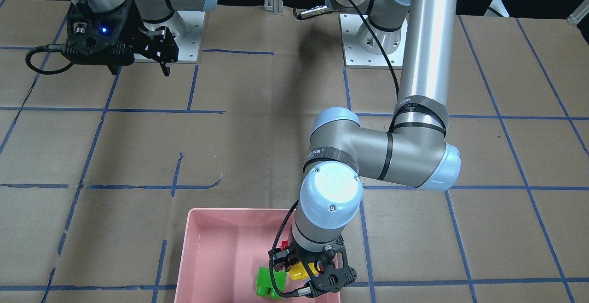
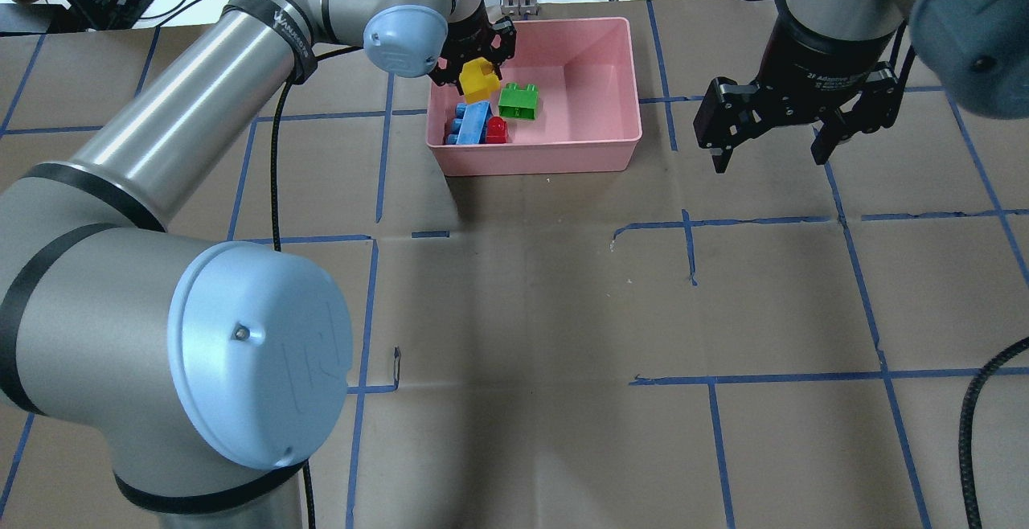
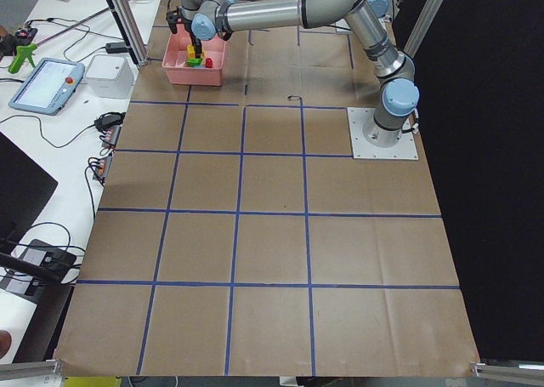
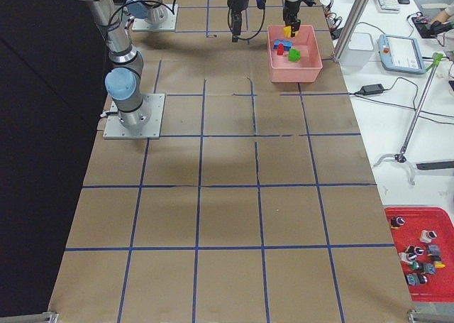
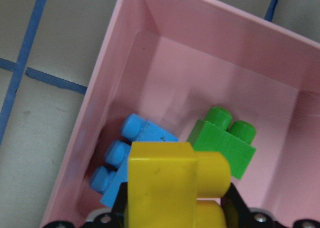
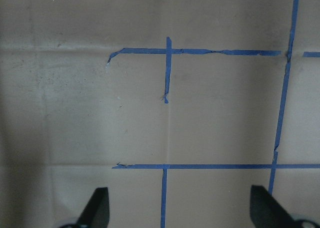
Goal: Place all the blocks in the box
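While the left gripper [image 2: 476,72] is clamping the yellow block [image 2: 477,80] between its closed-in fingers, it is hanging inside the upper-left corner of the pink box [image 2: 595,143], which is sitting at the upper centre of the overhead frame. The brick is riding above the box floor, studs pointing sideways in the left wrist view, where it is filling the lower middle of the picture.

Three other bricks are lying on the box floor. The light-blue block [image 2: 473,123] is resting along the left wall, toward the lower-left corner of the box in the overhead frame. The small red block [image 2: 496,129] is sitting right against its right side. The green block [image 2: 519,100] is lying just beside them, a little higher in the frame and nearer the box's middle (the wrist camera is showing it to the right of the blue one, with a strip of pink floor between them).

At the upper right of the overhead frame, the right gripper [image 2: 772,161] is hovering over the brown paper-covered table [image 2: 563,312], well apart from the box. Its fingers are spread wide and are holding nothing; its wrist camera is showing only paper and blue tape lines between the two fingertips.
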{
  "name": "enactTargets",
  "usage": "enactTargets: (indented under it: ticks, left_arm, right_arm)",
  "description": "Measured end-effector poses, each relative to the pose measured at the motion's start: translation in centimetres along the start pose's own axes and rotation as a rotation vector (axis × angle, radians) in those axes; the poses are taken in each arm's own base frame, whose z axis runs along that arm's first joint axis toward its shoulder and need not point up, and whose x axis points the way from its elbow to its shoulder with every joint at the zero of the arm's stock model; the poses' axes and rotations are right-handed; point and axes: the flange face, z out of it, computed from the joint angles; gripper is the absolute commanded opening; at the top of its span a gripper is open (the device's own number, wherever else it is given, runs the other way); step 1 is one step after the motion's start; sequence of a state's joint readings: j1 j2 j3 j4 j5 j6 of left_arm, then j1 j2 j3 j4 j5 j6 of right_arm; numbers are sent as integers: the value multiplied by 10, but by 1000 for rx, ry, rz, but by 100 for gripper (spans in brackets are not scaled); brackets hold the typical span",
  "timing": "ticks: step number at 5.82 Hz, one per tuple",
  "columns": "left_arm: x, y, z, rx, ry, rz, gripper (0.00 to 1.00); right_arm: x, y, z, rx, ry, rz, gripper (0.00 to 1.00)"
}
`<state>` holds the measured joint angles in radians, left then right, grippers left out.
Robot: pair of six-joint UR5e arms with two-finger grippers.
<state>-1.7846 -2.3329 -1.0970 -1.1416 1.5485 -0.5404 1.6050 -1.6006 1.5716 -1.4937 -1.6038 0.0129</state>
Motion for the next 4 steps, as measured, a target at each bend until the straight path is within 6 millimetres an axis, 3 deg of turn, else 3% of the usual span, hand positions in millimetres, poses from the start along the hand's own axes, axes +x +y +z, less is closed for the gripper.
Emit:
enactTargets:
  ticks: [1, 2, 3, 4]
  left_arm:
    - [0, 0, -8, 21, -10, 8, 100]
    - [-2, 1, -31, 42, -5, 24, 100]
    - [-11, 6, -67, 48, -4, 53, 100]
    - [-36, 13, -111, 27, -23, 100, 100]
  right_arm:
    - [-1, -3, 0, 25, -2, 1, 99]
    - [-2, -3, 2, 31, -9, 1, 100]
    - [-3, -2, 8, 29, -16, 1, 100]
    - [-3, -1, 13, 26, -18, 1, 100]
